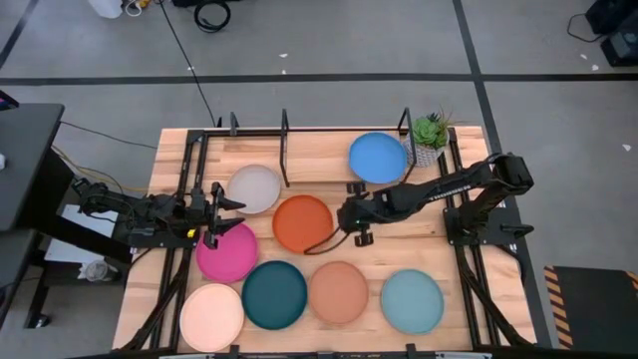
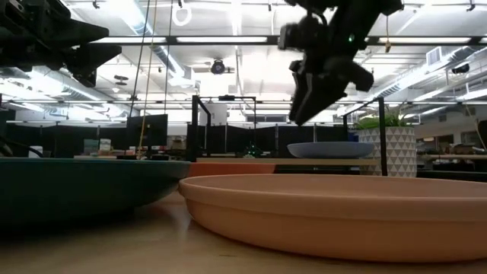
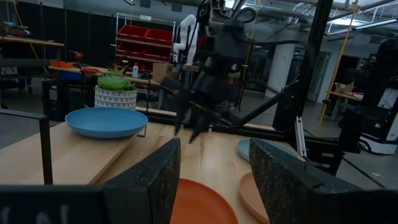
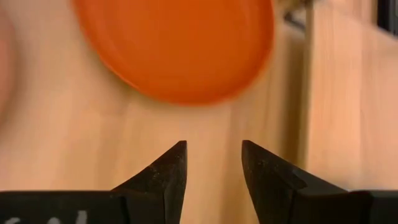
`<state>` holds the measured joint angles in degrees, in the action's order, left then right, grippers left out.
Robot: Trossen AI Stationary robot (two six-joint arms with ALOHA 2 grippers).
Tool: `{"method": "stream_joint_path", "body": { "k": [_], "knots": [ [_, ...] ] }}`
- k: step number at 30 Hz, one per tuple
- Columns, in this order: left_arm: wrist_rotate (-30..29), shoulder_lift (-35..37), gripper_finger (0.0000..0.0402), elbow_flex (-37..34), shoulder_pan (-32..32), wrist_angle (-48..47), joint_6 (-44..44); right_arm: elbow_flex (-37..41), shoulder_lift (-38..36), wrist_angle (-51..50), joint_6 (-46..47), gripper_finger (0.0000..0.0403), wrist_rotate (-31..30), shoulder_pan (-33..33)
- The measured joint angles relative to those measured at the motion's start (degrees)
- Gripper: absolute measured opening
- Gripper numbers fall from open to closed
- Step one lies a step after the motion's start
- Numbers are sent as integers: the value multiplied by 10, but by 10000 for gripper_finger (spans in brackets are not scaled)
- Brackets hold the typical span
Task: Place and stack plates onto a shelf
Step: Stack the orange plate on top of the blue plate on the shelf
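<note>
Hovering beside the orange plate [image 1: 303, 223], right gripper [image 1: 346, 216]: jaws parted, empty. It should drop squarely over the rim before pinching. Left gripper [image 1: 221, 206], jaws parted, waits by the magenta plate [image 1: 226, 251]. Farther off, blue plate [image 1: 378, 157] on the shelf [image 1: 285, 133].

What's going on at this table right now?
Two dark robot arms are working over a wooden table scattered with round matte plates. The blue plate already lies in the black metal-rod shelf beside a small potted plant. The right gripper, jaws open and empty, hangs just beside the orange plate, apparently about to take it. The left gripper, also open and empty, sits between the grey-white plate and the magenta plate.
</note>
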<state>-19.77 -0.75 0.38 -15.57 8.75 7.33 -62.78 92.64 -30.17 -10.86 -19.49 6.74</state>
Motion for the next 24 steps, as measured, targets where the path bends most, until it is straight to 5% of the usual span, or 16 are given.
{"method": "stream_joint_path", "body": {
  "k": [15,24],
  "knots": [
    [-10,0,199,0,0,6,-2,0,0,165,-88,153,56,50],
    [-3,-31,192,18,-1,14,-76,0,0,181,-18,153,42,44]
  ]
}}
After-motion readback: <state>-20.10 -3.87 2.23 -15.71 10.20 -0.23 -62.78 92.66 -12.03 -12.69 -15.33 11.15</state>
